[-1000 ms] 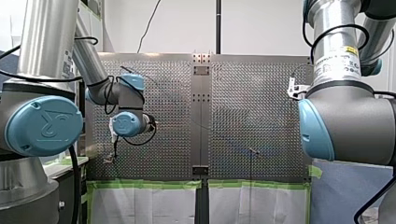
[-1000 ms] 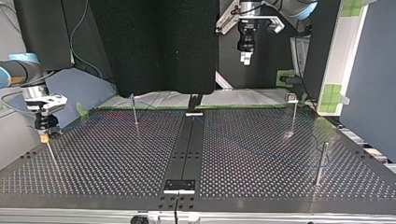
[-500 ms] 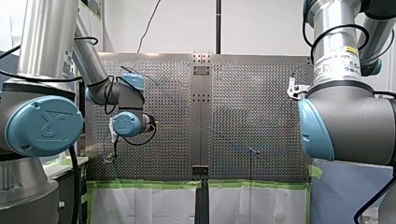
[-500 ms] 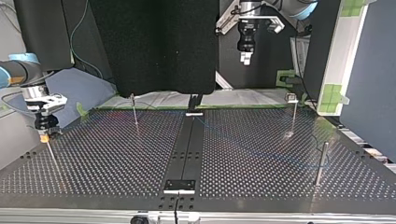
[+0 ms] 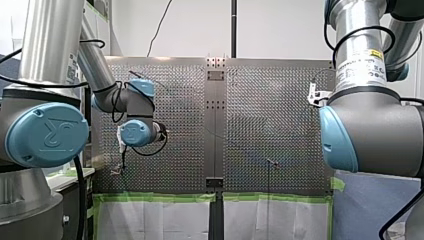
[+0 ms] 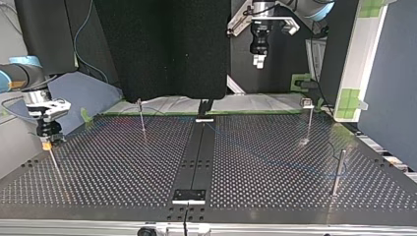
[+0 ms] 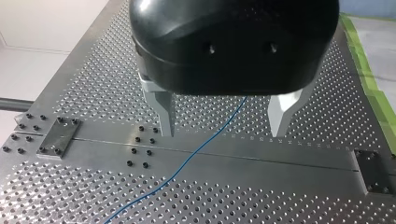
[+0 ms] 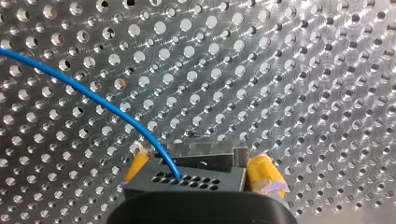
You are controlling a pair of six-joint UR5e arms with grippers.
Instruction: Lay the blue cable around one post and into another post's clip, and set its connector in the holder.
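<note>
In the right wrist view my right gripper (image 8: 198,171) has its yellow pads (image 8: 264,170) shut on a dark grey connector (image 8: 187,179). The blue cable (image 8: 93,98) leaves that connector and arcs away over the perforated table. The top view puts my right gripper (image 6: 47,141) low at the table's left edge, above a thin post (image 6: 53,160). High at the back hangs my left gripper (image 6: 259,60). Its metal fingers (image 7: 163,109) stand wide open in the left wrist view, holding nothing, with the cable (image 7: 205,142) lying on the table below them.
A thin post (image 6: 142,118), a post with a clip on top (image 6: 308,120) and a thicker post (image 6: 337,172) stand on the table. A central rail (image 6: 196,157) carries small plates at both ends. Green tape (image 5: 160,197) marks the table's edge.
</note>
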